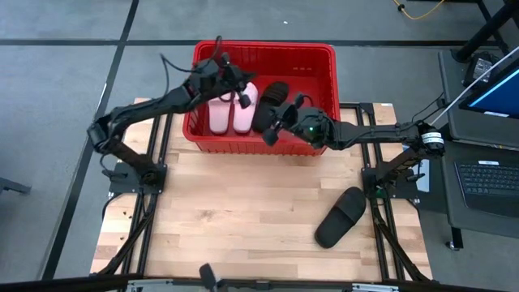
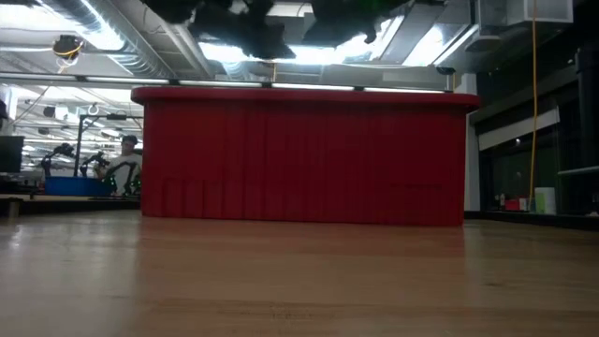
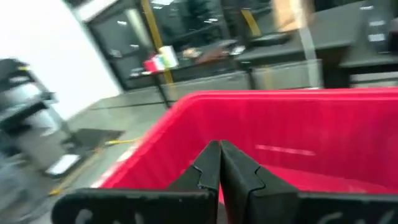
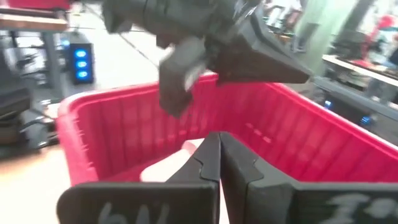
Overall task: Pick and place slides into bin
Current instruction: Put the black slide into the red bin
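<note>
The red bin [image 1: 263, 57] stands at the table's far middle; it also fills the low view [image 2: 299, 154]. Two pink slides [image 1: 231, 113] lie side by side on its floor at the left, and one of them [image 4: 171, 167] shows in the right wrist view. A black slide [image 1: 274, 97] lies next to them, partly hidden by my right gripper. Another black slide [image 1: 340, 216] lies on the table at the near right. My left gripper [image 1: 242, 97] [image 3: 219, 163] hangs shut and empty above the pink slides. My right gripper [image 1: 277, 123] [image 4: 219, 155] hovers shut and empty over the bin's near wall.
Bare wooden table [image 1: 243, 219] stretches from the bin to the near edge. In the right wrist view my left arm [image 4: 205, 37] hangs close above and ahead of my right gripper. A desk with a laptop [image 1: 486, 178] stands beyond the table's right edge.
</note>
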{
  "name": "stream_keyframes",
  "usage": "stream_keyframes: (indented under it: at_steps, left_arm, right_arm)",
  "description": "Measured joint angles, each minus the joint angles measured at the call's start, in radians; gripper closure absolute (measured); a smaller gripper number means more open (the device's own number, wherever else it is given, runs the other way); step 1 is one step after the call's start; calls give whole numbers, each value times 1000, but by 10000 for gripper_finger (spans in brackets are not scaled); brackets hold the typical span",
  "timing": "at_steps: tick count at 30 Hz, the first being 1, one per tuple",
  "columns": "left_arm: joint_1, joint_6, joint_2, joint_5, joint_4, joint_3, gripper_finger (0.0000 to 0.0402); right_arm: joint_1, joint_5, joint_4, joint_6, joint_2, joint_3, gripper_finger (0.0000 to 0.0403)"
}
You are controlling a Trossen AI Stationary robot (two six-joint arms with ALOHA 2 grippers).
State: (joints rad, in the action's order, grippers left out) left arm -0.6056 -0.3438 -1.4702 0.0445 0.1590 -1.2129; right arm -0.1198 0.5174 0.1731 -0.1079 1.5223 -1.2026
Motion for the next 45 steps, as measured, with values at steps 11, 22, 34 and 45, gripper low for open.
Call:
stream_keyframes:
  at_steps: [11, 22, 34, 45]
  left_arm:
    - [117, 71, 145, 114, -234, 44, 400]
    - [354, 41, 419, -73, -175, 224, 400]
    - [591, 72, 717, -246, -147, 454, 400]
    - [724, 58, 808, -229, -132, 476, 400]
  right_arm:
    - [-4, -155, -21, -58, 0, 0, 398]
    - [84, -157, -46, -53, 0, 0, 398]
    - [334, 18, -646, 284, 0, -313, 398]
    - [713, 251, -933, 882, 21, -372, 400]
